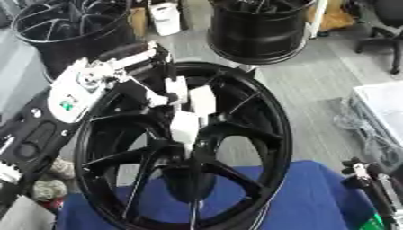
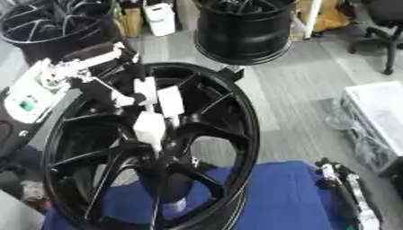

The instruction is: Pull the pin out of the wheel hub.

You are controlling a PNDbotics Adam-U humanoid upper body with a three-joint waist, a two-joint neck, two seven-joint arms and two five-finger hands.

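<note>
The left hand reached into the black wheel hub on the blue cloth, fingers curled near the centre – the pin itself was hidden. Fingers could slip off it – the right hand idled, I cannot tell its fingers.

We've got our left hand reaching down into the middle of the black wheel hub sitting on the blue cloth, fingers pointing at its centre, and our right hand idles bottom right.
</note>
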